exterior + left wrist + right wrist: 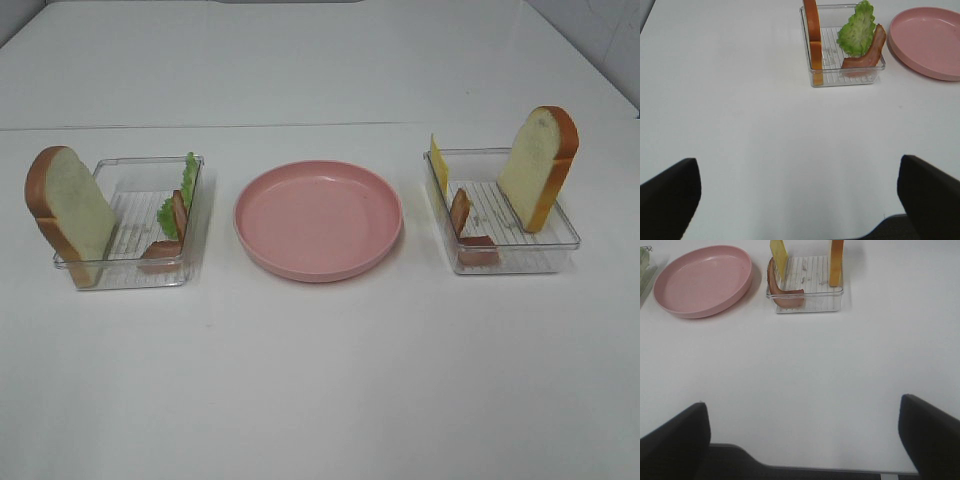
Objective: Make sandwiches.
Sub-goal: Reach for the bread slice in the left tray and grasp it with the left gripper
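Observation:
A pink plate (318, 218) sits empty at the table's middle. Left of it a clear tray (125, 275) holds an upright bread slice (70, 205), a green lettuce leaf (186, 183) and a bacon strip (173, 228). Right of it a second clear tray (520, 262) holds a bread slice (540, 165), yellow cheese (438, 165) and bacon (462, 215). No stacked sandwich shows. My left gripper (797, 165) is open, well short of the left tray (840, 82). My right gripper (802, 405) is open, well short of the right tray (810, 307). Neither gripper shows in the high view.
A white table (320, 380) carries everything; a seam runs across it behind the trays. The plate also shows at the edge of the left wrist view (930, 40) and of the right wrist view (702, 280).

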### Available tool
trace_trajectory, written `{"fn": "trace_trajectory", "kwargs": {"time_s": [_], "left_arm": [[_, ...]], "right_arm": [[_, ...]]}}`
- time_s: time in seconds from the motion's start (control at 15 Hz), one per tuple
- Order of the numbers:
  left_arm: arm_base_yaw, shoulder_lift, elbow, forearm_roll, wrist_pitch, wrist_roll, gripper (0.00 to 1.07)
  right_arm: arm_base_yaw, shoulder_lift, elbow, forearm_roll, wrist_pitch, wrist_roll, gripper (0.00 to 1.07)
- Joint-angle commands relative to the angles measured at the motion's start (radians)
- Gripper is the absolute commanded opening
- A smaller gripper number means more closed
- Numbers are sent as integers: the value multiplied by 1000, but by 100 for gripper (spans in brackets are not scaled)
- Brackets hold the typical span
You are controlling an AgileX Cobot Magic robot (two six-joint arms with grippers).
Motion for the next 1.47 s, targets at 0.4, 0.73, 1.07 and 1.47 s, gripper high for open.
{"fn": "trace_trajectory", "kwargs": {"time_s": [0.4, 0.73, 1.07, 1.47], "left_arm": [[-6, 94, -55, 1, -59, 0, 100], [-6, 385, -140, -9, -123, -9, 100], [-6, 762, -297, -9, -149, 31, 100], [-6, 1166, -544, -22, -147, 2, 100]], "right_arm": [[-7, -25, 4, -4, 3, 9, 98], [-7, -25, 4, -4, 3, 9, 98], [-7, -25, 4, -4, 3, 9, 98], [-7, -25, 4, -4, 3, 9, 98]]}}
